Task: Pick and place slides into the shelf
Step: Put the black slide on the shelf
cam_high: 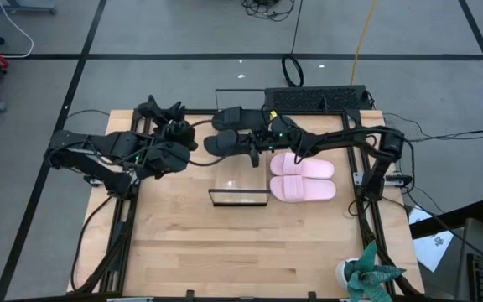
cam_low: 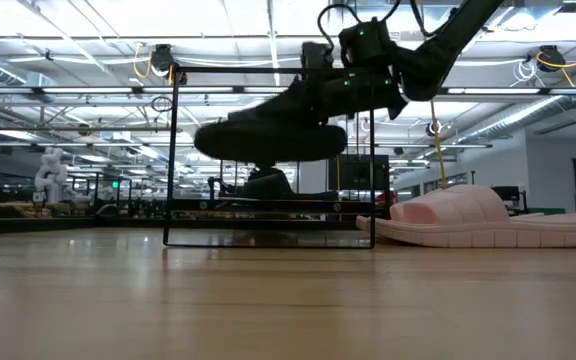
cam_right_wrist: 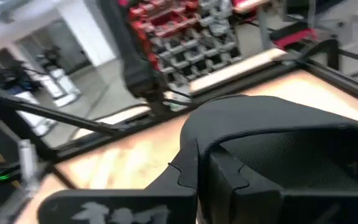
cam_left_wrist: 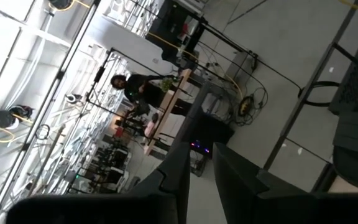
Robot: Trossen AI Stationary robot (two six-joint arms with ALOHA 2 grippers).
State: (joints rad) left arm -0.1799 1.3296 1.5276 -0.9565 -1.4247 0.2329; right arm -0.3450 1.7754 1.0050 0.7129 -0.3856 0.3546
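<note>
Right tool [cam_high: 254, 143] lifts black slide [cam_high: 225, 143] over shelf [cam_high: 240, 199].

The right arm stretches in from the right, wrist level, its gripper [cam_high: 254, 141] raised above the shelf [cam_high: 240, 198] and clamped on a black slide [cam_high: 223, 143]. The left arm is folded to the left of the shelf, its gripper [cam_high: 179, 130] partly open, holding nothing.

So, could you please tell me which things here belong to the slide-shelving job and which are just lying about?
Belonging to the job:
- black slide held by the right gripper
- second black slide
- pink slides
- shelf

Just lying about:
- green plant at the table's edge
- left gripper, waiting at the left
</note>
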